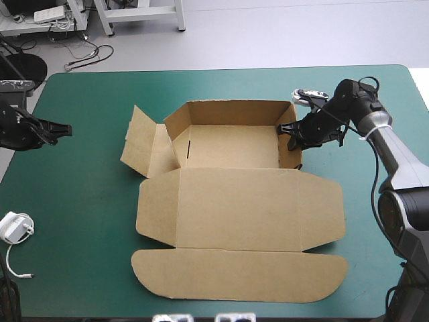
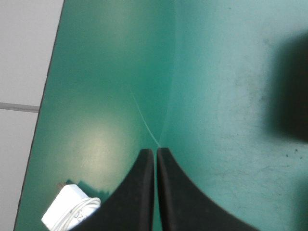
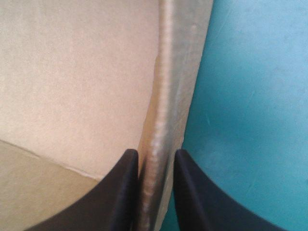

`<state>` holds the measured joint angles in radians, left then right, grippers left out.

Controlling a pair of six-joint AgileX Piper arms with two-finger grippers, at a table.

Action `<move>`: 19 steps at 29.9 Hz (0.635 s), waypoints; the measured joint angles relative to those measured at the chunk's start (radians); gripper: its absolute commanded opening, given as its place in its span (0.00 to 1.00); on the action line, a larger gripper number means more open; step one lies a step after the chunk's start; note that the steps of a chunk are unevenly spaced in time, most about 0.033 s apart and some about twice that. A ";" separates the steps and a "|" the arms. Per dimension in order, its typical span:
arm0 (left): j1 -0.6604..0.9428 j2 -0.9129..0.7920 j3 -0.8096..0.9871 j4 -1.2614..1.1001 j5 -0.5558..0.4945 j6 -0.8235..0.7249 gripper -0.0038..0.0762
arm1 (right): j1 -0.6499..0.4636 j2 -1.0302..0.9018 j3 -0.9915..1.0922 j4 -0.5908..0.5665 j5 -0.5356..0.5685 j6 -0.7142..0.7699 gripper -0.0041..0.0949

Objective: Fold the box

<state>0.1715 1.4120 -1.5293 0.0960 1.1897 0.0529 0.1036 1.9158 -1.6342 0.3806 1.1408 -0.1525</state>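
- High view: the box (image 1: 234,201) lies mid-table as a half-formed tray. Its lid is flat on the teal-green cover (image 1: 87,268) and its left-side flaps are splayed outward.
- The right gripper (image 1: 293,137) is letting go of the box's right wall (image 3: 161,96), its fingers partly open and opening on either side of the board.
- The left gripper (image 2: 155,151) is pressed together and empty, with bare cover ahead. The box is well apart from it, so it seems parked out of the way.
- A white charger (image 2: 67,211) sits on the table well below its fingers.

the box (image 1: 238,208) is plain brown board. the desk's cover (image 1: 80,201) is an even teal-green. the left hand (image 1: 68,129) and right hand (image 1: 290,136) are black. the charger (image 1: 15,227) and its cord (image 1: 9,259) are white.
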 measured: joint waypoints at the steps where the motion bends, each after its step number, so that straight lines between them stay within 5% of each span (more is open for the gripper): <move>1: 0.000 0.000 0.011 -0.006 -0.004 0.008 0.06 | 0.001 0.008 -0.006 -0.008 -0.009 -0.009 0.39; 19: 0.000 0.018 0.037 -0.033 -0.063 0.020 0.06 | 0.002 -0.152 -0.333 -0.124 0.104 0.114 0.39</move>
<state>0.1715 1.4305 -1.4922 0.0628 1.1269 0.0727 0.1058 1.7642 -1.9675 0.2563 1.2450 -0.0390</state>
